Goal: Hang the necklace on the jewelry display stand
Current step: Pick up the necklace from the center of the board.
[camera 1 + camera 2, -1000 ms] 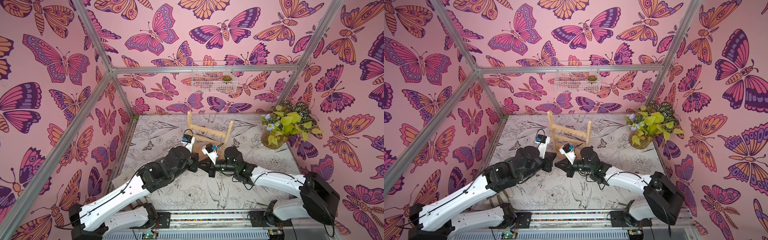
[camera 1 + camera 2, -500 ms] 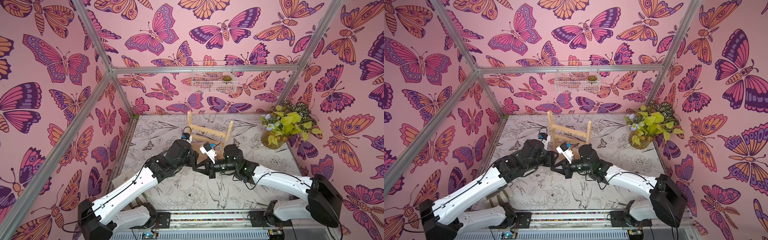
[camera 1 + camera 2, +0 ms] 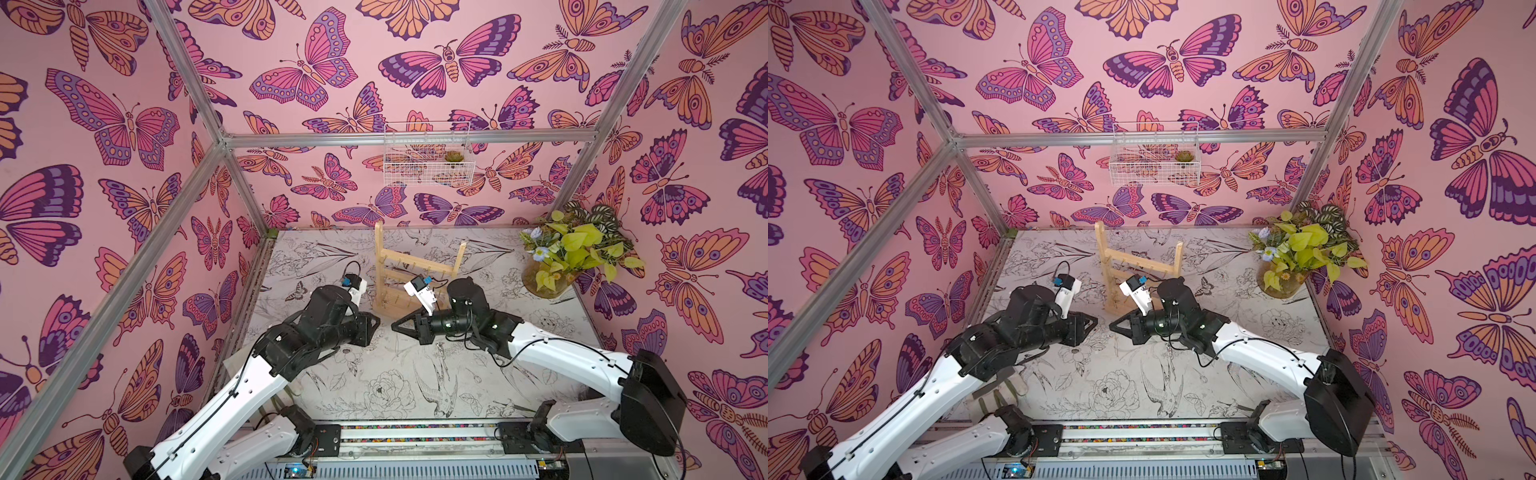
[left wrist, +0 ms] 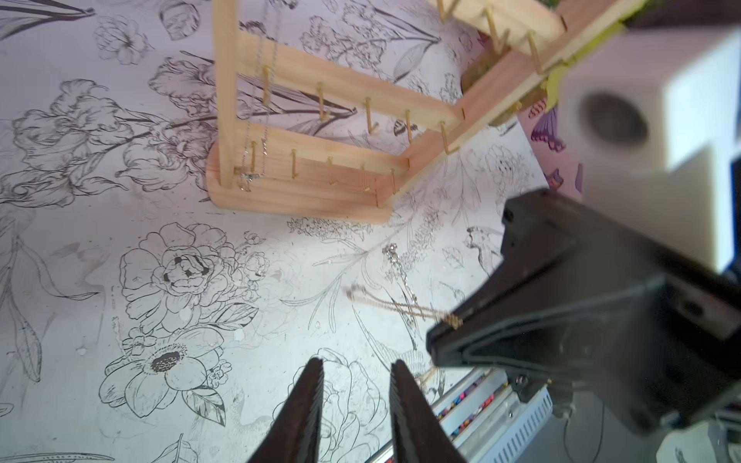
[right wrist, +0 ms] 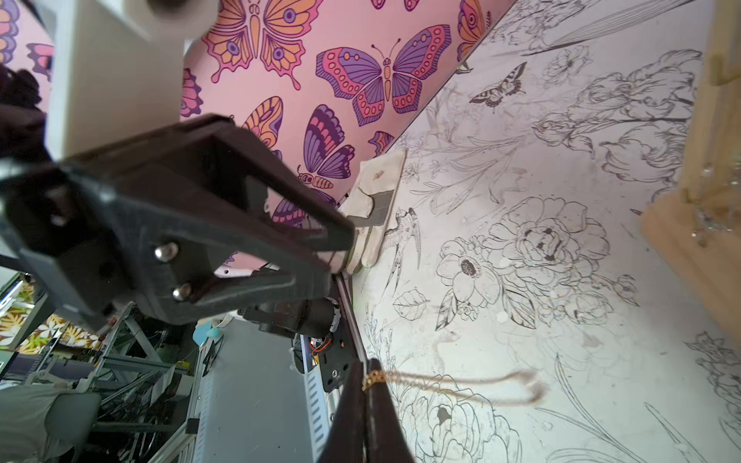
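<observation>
Right gripper [image 5: 371, 368] clamped necklace [image 5: 461, 377], loop dangling below tips; we saw left gripper [image 4: 355, 371] narrowly parted, empty, opposite; jewelry display stand [image 4: 349, 86] beyond.

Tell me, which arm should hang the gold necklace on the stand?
Right, probably. The right gripper is shut on the gold necklace near the jewelry display stand; the left gripper is open and empty.

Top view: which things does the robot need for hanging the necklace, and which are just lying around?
For the job:
- necklace, pinched in the right gripper
- jewelry display stand
- left gripper, open and empty

Just lying about:
- wire basket on the wall
- vase of flowers
- silver chain on the table
- cloth pouch
</observation>
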Controlling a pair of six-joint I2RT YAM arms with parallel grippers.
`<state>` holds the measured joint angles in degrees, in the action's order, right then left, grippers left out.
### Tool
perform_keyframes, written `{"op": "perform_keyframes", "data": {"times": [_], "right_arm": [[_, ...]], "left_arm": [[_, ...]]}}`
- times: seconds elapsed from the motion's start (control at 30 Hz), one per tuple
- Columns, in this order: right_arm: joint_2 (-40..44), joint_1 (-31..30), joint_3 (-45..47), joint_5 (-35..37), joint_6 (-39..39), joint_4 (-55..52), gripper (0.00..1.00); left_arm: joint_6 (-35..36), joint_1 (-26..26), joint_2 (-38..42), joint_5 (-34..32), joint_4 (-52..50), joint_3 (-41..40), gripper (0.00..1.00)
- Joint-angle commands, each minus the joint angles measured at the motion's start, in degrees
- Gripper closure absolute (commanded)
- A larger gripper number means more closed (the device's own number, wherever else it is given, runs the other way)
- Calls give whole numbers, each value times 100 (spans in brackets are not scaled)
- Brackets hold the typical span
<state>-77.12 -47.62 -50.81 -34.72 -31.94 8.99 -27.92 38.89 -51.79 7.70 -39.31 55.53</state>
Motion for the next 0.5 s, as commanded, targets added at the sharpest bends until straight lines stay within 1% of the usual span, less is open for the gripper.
{"op": "perform_keyframes", "data": {"times": [0.0, 0.1, 0.2, 0.3, 0.47], "right_arm": [[100, 59, -227, 218, -195, -148, 100], [92, 77, -263, 299, -329, -162, 100], [76, 71, -272, 309, -422, -122, 100], [42, 72, -281, 282, -468, -33, 99], [-32, 79, -385, 298, -516, -51, 99]], "left_arm": [[73, 140, 55, 457, 259, -324, 71], [13, 387, -62, 297, 447, -408, 72], [-82, 620, -162, 62, 808, -528, 67], [-134, 672, -243, -136, 1041, -578, 65], [-130, 698, -253, -466, 1142, -558, 69]]}}
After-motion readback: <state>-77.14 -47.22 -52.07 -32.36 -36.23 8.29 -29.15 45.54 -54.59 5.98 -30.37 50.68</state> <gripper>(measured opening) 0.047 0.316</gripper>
